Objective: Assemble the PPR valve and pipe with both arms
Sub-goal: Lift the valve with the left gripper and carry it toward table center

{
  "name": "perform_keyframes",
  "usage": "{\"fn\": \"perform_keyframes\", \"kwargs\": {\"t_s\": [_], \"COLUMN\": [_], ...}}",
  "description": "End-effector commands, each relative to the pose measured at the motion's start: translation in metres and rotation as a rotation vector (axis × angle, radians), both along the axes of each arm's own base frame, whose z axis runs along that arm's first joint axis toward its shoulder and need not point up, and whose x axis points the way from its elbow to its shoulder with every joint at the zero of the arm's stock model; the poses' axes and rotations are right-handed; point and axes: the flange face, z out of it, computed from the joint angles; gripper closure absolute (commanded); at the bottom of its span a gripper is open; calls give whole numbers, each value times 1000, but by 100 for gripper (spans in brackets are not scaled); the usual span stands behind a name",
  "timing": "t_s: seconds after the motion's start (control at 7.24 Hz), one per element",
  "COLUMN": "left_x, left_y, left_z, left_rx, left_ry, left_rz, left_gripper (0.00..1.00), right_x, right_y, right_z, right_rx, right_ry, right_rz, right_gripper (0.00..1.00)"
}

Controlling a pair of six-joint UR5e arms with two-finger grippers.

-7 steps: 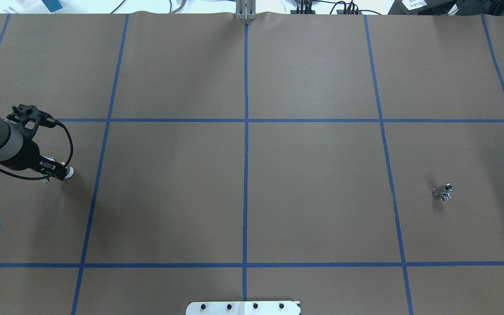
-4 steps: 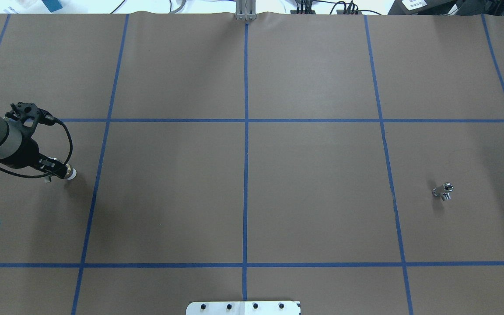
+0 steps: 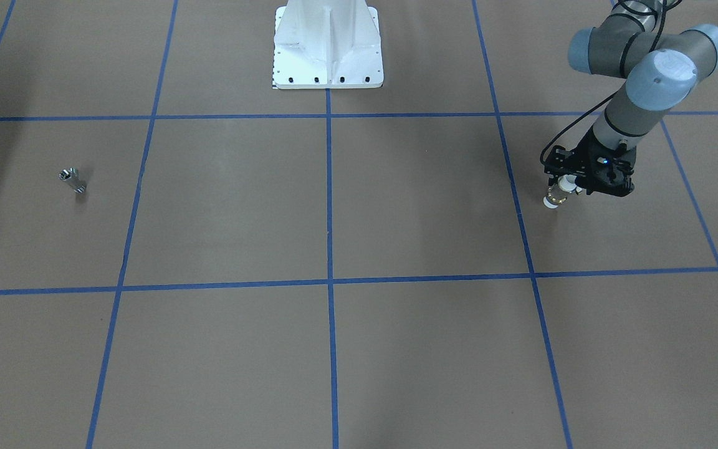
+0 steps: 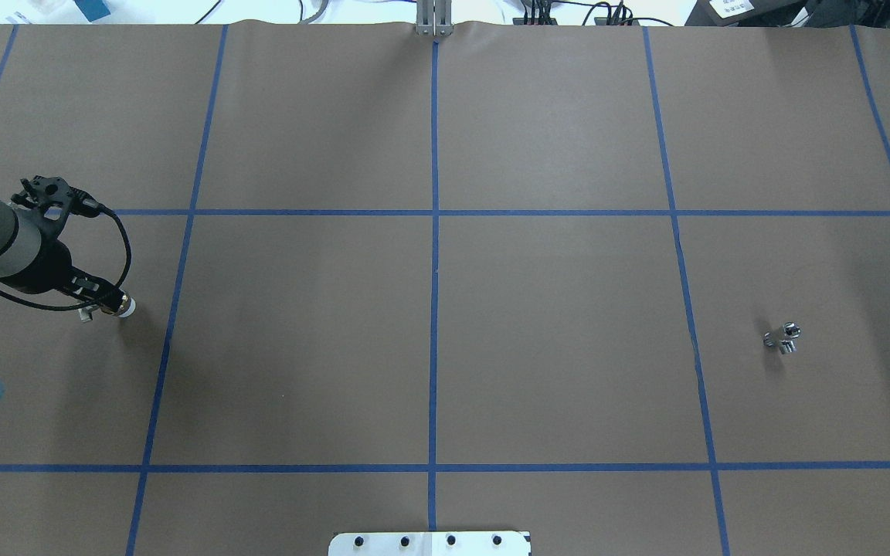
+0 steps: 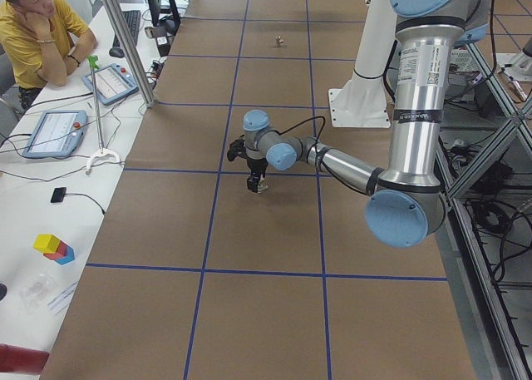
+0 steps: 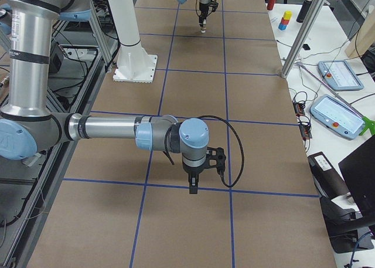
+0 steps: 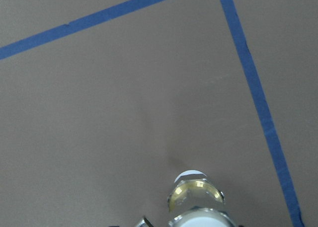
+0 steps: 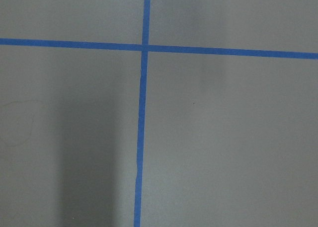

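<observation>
My left gripper is shut on the PPR valve, a stub with white ends and a brass ring, low over the table's left side. The valve also shows in the front view, below the gripper, and at the bottom of the left wrist view. The silvery pipe lies alone on the right side, also in the front view. My right gripper shows only in the exterior right view, pointing down over bare table; I cannot tell if it is open.
Blue tape lines divide the brown table cover into squares. The white pedestal base stands at the robot's edge. In the exterior left view a metal post, tablets and a seated person are beside the table.
The left arm has shifted slightly, carrying the valve a little to the right in the overhead view. The pipe has not moved.
</observation>
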Motion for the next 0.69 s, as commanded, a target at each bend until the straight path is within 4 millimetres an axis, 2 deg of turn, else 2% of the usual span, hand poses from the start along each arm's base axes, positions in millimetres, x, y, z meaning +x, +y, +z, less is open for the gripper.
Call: {"fn": "perform_keyframes", "kwargs": {"t_s": [0.0, 0.14, 0.28, 0.55], "left_x": [2, 3, 2, -3], "left_y": [-2, -2, -2, 2], "left_z": [-7, -6, -6, -13], "left_rx": [3, 1, 1, 11], "left_ry": [10, 9, 9, 18], "left_rz": [-5, -4, -6, -7], "left_gripper": [19, 19, 31, 79], "right_x": [0, 0, 0, 0], "right_y": [0, 0, -1, 0], "right_z": [0, 0, 0, 0], "right_rx": [0, 0, 2, 0], "right_ry": [0, 0, 0, 1], "right_rz": [-1, -1, -1, -1], "right_gripper": [1, 1, 1, 1]}}
